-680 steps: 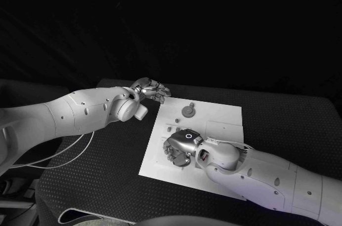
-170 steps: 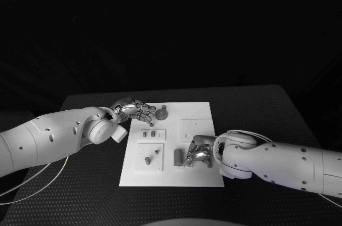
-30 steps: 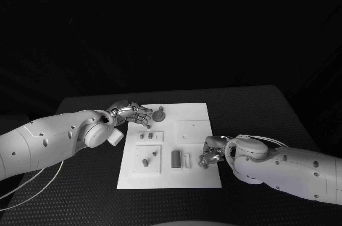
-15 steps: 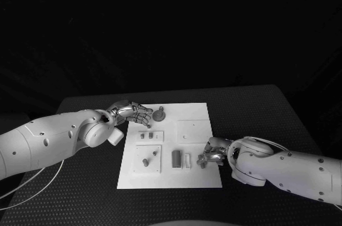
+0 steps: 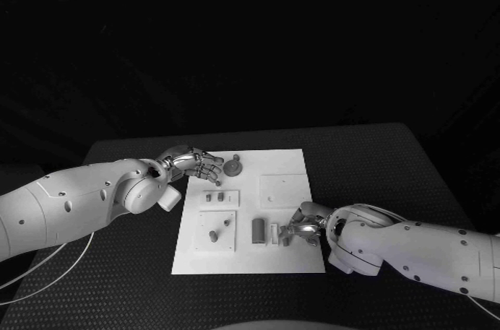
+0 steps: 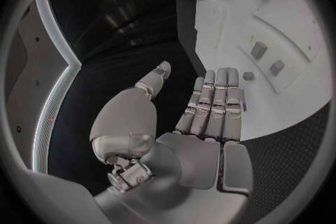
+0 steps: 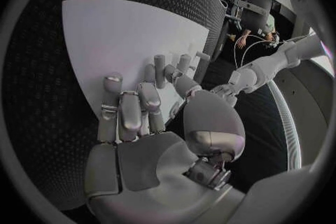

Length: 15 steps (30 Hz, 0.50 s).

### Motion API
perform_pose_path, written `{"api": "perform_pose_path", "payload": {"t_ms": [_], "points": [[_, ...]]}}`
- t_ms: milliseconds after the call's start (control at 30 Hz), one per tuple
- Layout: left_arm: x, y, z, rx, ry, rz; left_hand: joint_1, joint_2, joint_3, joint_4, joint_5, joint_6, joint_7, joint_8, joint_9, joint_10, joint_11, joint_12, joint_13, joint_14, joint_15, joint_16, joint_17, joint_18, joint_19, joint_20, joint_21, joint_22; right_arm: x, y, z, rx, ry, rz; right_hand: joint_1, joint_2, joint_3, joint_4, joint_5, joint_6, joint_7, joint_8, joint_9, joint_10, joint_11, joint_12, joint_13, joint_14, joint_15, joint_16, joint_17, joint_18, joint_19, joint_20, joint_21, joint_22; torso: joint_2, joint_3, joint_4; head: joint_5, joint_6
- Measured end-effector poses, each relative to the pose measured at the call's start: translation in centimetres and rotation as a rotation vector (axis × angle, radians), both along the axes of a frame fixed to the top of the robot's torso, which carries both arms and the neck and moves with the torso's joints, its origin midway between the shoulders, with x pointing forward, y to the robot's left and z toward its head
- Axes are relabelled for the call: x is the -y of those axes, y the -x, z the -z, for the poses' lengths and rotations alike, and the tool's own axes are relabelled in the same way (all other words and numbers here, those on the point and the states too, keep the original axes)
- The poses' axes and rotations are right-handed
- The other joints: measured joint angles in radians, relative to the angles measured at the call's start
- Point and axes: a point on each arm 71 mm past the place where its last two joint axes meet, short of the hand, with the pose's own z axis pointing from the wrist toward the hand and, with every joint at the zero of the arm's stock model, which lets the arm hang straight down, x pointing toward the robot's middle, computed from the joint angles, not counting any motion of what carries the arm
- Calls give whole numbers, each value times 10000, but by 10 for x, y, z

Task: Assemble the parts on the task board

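Task board: white rectangular plate (image 5: 250,261) lying flat mid-table on the black textured table (image 5: 396,164); long axis runs away from the robot, near end slightly skewed.
Dark bar: dark grey oblong part (image 5: 257,230) on the board's near half, long axis along the board's long axis, pointing away from the robot.
Pale bar: light slim part (image 5: 273,234) just beside the dark bar on its right, parallel to it.
Disc: grey round part (image 5: 235,167) at the board's far-left corner, with a short stem pointing away from the robot.
Small pegs: two grey pieces (image 5: 216,197) in a raised square left of centre; two more pegs (image 5: 214,235) in the square nearer the robot.
Square plate: blank raised square (image 5: 281,186) on the board's right far half.
Right hand: silver hand (image 5: 300,227) over the board's near-right area, fingertips down just beside the pale bar; wrist view shows fingers (image 7: 130,112) curled toward the board. Most likely they hold a small grey piece.
Left hand: silver hand (image 5: 194,164) at the board's far-left edge, near the disc; wrist view shows fingers (image 6: 213,106) straight and side by side, thumb apart, holding nothing, tips over the board edge.
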Motion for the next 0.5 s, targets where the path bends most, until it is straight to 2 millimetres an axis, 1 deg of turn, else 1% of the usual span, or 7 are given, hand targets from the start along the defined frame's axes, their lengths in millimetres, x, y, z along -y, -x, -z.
{"api": "perform_pose_path", "payload": {"t_ms": [500], "points": [[0, 0, 0, -2, 1, 11, 0, 0, 0, 0, 0, 0, 0, 0, -8, 0, 0, 0, 8, 0, 0, 0, 8, 0, 0, 0, 0, -1, -10, 0, 1, -183, -343, 150, 0, 0, 22, 24, 36, 3, -1, -1, 26, -1, 0, 0, 4, -17, 19, 0, -29, 1, -16, 15, 0, 0, 0, -2, -1, -7, 6]]}}
